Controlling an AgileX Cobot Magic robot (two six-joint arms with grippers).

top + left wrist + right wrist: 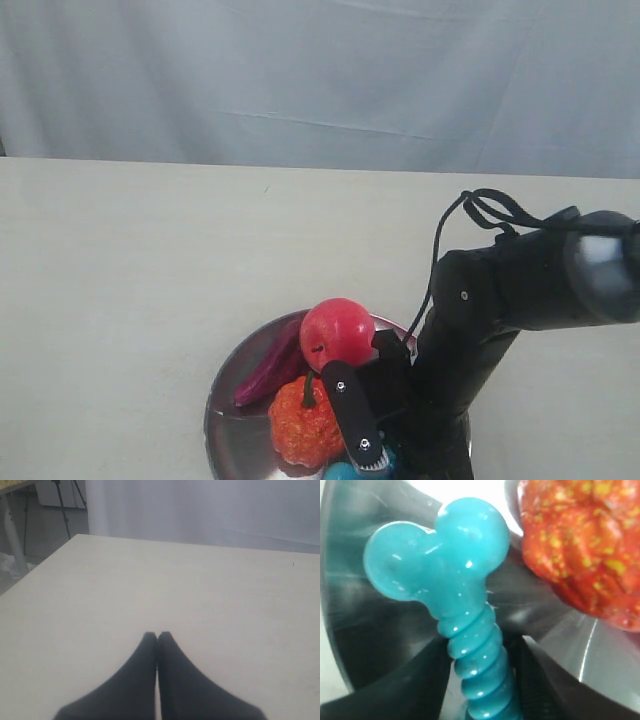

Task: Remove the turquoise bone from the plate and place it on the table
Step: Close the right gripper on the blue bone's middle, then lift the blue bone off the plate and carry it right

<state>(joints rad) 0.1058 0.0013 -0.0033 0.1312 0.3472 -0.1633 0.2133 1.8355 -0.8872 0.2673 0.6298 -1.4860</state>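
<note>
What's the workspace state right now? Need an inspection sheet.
Surface: table, pale cream, faint grain.
Job's things: turquoise bone lies on the plate, beside the pumpkin.
Clutter: red apple, orange pumpkin, long purple vegetable, all on the plate.
Grippers: right gripper fingers flank the bone's ribbed shaft, contact unclear; left gripper shut, above bare table.
Cables: black cable looped above the right arm.
Surroundings: pale curtain behind; tripod legs beyond the table's edge.

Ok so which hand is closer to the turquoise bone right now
Right. The right hand straddles the ribbed shaft of the turquoise bone on the plate, a finger on each side. The left hand hangs shut over the table, with no bone in its view.
</note>
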